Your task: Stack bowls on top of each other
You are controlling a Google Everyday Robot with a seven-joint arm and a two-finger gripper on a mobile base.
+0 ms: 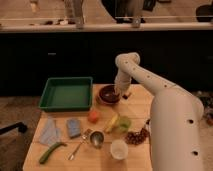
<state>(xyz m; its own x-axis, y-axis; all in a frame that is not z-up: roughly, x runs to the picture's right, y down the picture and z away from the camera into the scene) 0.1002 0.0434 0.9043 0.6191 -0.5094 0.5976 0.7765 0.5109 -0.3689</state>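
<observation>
A dark maroon-brown glossy bowl (107, 93) sits at the back middle of the wooden table (100, 159), just right of the green tray. A reddish edge (100, 101) shows under its front left side; it looks like the orange-red bowl underneath, but I cannot tell for sure. My gripper (120, 92) hangs down from the white arm (150, 85) at the bowl's right rim, touching or very close to it.
A green tray (67, 93) stands at the back left. In front lie an orange fruit (93, 116), a banana (112, 122), a translucent green cup (123, 123), a white cup (118, 148), a metal cup (96, 138), a spoon (77, 148), a blue sponge (73, 127), a cloth (50, 133), a green pod (50, 152) and grapes (136, 136).
</observation>
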